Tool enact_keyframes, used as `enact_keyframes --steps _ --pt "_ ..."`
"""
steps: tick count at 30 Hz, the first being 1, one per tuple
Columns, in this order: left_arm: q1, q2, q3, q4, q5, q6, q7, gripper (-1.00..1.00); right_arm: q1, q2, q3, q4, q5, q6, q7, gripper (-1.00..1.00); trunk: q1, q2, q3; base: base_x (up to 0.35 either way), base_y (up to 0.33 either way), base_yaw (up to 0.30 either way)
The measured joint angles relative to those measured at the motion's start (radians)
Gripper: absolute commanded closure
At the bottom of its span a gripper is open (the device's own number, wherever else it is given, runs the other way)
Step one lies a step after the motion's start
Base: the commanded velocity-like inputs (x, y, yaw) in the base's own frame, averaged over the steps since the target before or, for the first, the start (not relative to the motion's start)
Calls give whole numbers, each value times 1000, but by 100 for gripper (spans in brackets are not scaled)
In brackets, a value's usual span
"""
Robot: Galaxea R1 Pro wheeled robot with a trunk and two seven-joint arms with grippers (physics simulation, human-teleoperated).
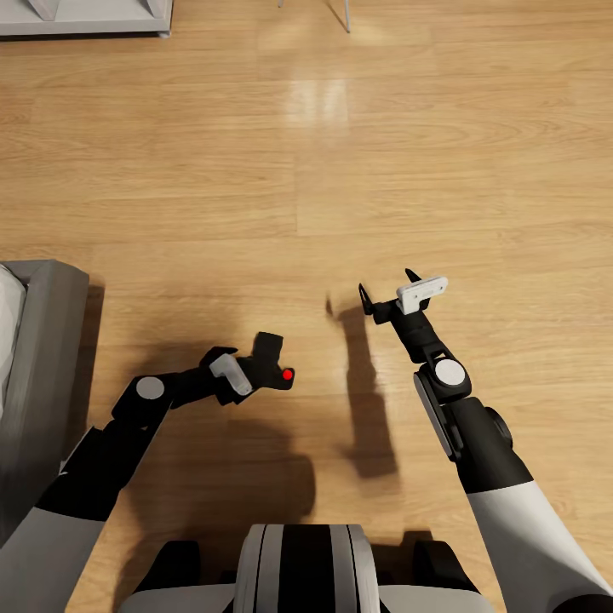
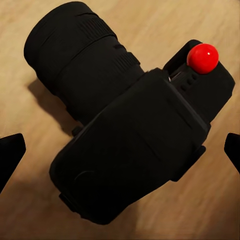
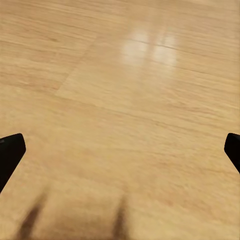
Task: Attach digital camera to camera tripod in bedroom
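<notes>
- The left hand (image 1: pixel 255 368) is open above the digital camera (image 1: pixel 271 362); in its wrist view the lens (image 2: pixel 75 60) points away beyond its fingers, with the red button (image 2: pixel 202 57) on the body.
- The right hand (image 1: pixel 390 294) hangs spread and empty above the floor (image 1: pixel 340 170).
- Thin legs, likely the tripod's, show at the top edge of the head view, but the job now is grasping: lower the open left hand to the camera and close on it.

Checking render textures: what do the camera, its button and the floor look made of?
The digital camera looks like matte black plastic, with ribbed lens rings. Its red button looks like glossy plastic, catching a highlight. The floor looks like light wood planks, semi-gloss: grain, seams and sheen.
</notes>
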Motion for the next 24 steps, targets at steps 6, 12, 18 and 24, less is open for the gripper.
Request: enact_keyframes --steps 6,12,18,24 --pt "0 1 0 23 0 0 1 -100 0 0 0 0 0 0 0 -100 0 0 0 0 0 0" --pt "0 -1 0 36 0 0 2 -100 0 0 0 0 0 0 0 -100 0 0 0 0 0 0" --pt "0 -3 0 45 0 0 4 -100 0 0 0 0 0 0 0 -100 0 0 0 0 0 0" --pt "0 -3 0 55 0 0 15 -100 0 0 0 0 0 0 0 -100 0 0 0 0 0 0"
